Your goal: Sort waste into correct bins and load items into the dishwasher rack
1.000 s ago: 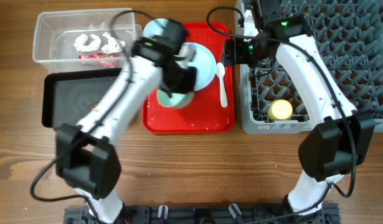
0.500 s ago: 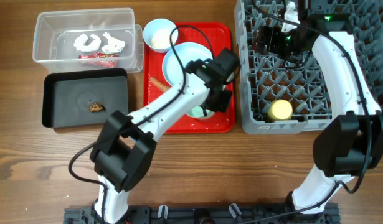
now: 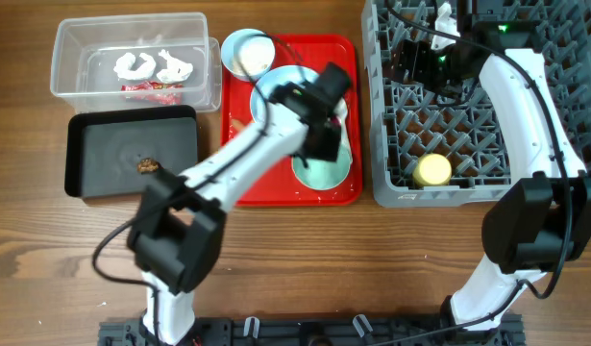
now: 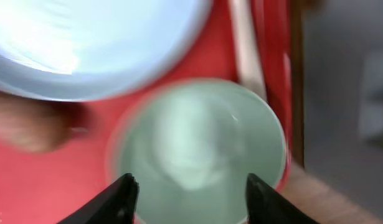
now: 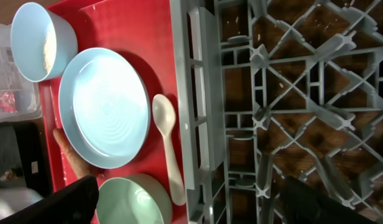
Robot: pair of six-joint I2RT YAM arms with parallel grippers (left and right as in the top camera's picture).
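Observation:
An empty pale green bowl point(image 3: 328, 169) sits upright at the front right of the red tray point(image 3: 276, 192). My left gripper point(image 3: 320, 135) hangs just above the green bowl point(image 4: 197, 143); it point(image 4: 191, 199) is open, its fingers point(image 4: 119, 199) apart over the near rim, gripping nothing. Behind lie the pale blue plate point(image 3: 281, 91), a white spoon point(image 5: 168, 146) and a second bowl point(image 3: 245, 53) holding rice. An orange stick point(image 5: 70, 155) lies beside the plate. My right gripper point(image 3: 412, 60) is open and empty over the grey rack point(image 3: 487, 106), where a yellow cup point(image 3: 432, 170) rests.
A clear tub point(image 3: 132, 58) at the back left holds crumpled white paper and red-and-white wrappers. In front of it a black tray point(image 3: 103, 154) holds a brown lump point(image 3: 148, 165). Bare wooden table runs along the front.
My left arm carried the green bowl rightward across the red tray, and its jaws have opened off it. My right arm swung from the tray's edge to over the rack, then stayed still.

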